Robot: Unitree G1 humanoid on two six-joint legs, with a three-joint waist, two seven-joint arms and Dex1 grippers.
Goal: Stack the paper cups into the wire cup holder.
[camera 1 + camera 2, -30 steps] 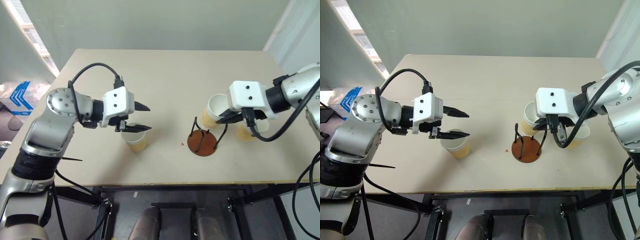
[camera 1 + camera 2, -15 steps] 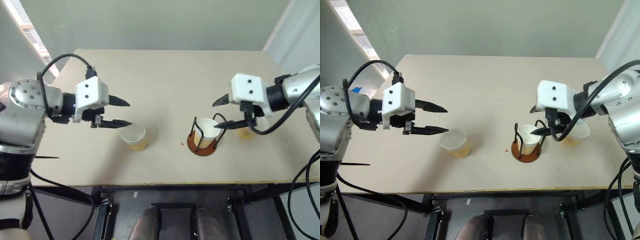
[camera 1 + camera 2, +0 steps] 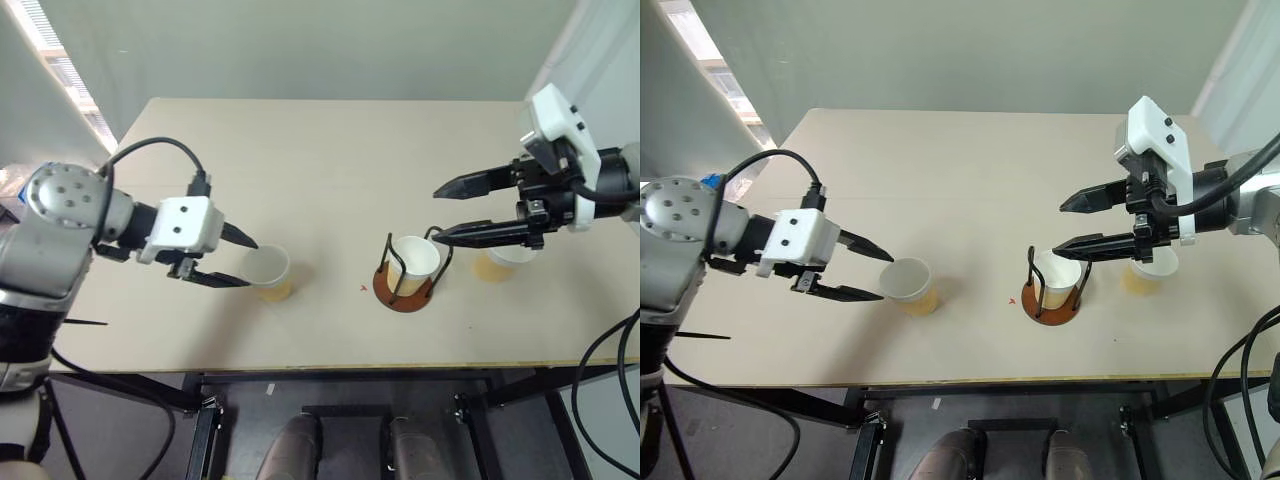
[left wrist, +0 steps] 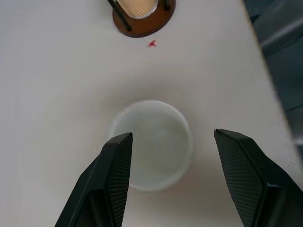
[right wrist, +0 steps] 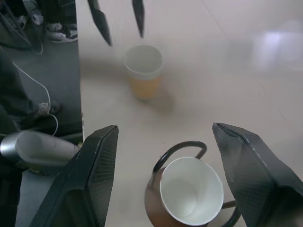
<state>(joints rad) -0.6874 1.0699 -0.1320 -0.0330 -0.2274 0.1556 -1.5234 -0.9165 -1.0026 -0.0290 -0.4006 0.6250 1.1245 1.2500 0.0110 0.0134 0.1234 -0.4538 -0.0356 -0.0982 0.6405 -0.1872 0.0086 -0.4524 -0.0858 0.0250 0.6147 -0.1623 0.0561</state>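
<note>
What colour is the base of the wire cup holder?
Reddish-brown; the wire cup holder shows it best in the left eye view.

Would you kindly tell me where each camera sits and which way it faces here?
Head stereo pair: look forward and down over the beige table; both arms show.
Left wrist: looks down past the left gripper onto a tan-yellow paper cup.
Right wrist: looks past the right gripper at the white-lined cup in the black-wire, brown-based holder.
Both wrist views share holder and lone cup.
</note>
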